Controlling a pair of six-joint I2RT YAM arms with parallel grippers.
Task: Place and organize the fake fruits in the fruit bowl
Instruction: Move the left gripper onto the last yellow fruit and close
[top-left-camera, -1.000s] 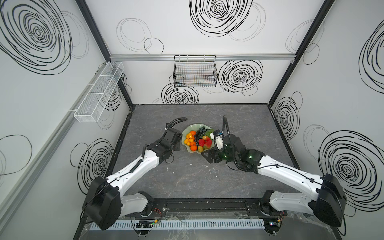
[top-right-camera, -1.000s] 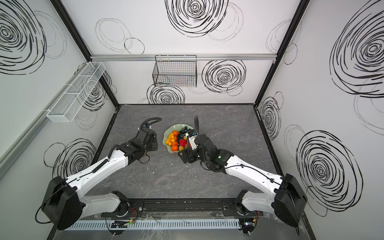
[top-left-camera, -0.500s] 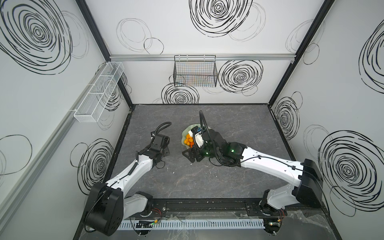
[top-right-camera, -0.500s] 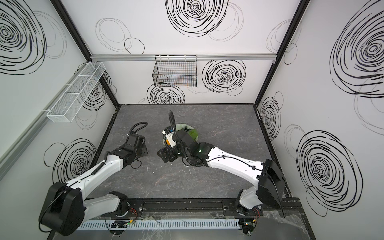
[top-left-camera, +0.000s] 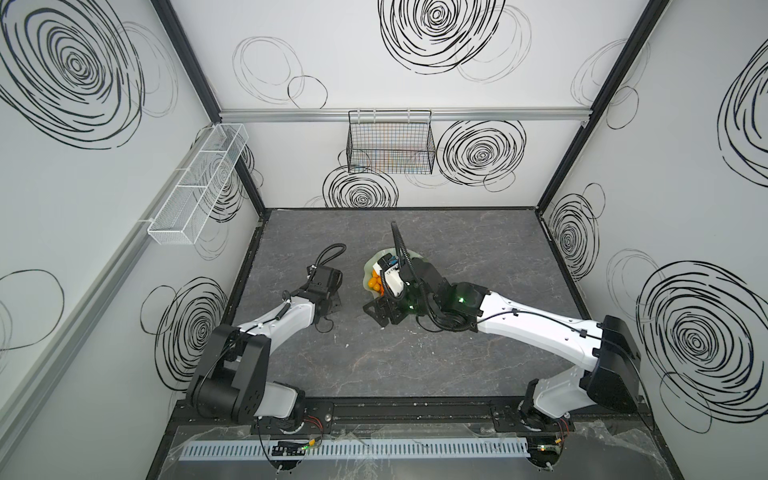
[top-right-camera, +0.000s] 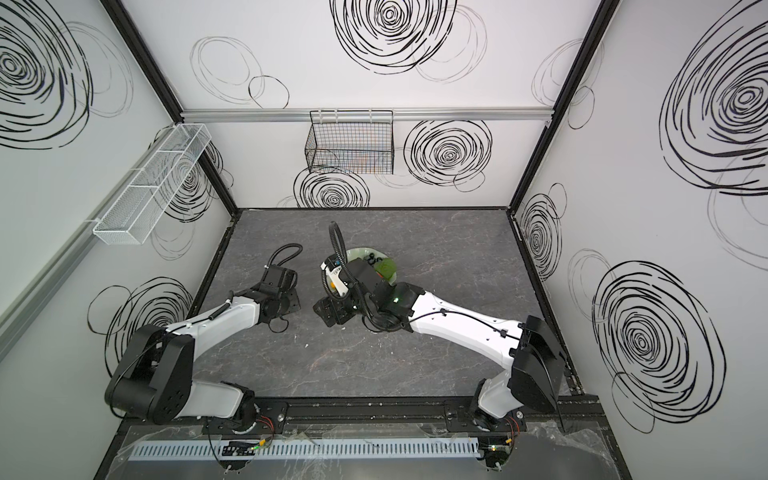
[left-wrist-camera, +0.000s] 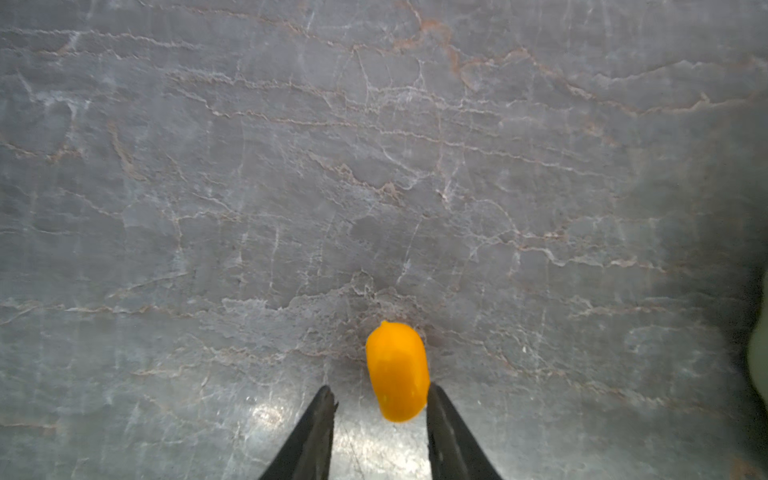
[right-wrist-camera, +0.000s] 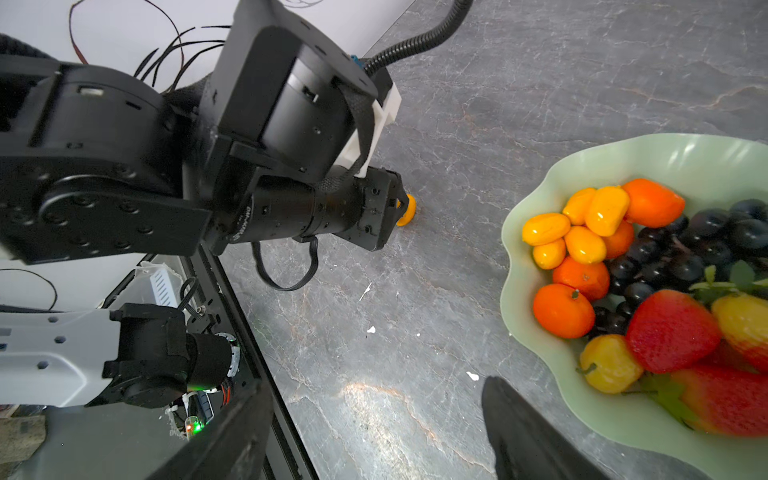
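Kumquat (left-wrist-camera: 397, 370) lies on the table (left-wrist-camera: 374, 166) apart from the fruit bowl (right-wrist-camera: 602, 162) — apparently the last stray. Left gripper (left-wrist-camera: 382, 388) straddles it, jaws parted for the pick; right gripper (right-wrist-camera: 378, 382) hangs released and empty beside the bowl — likely keeping clear.
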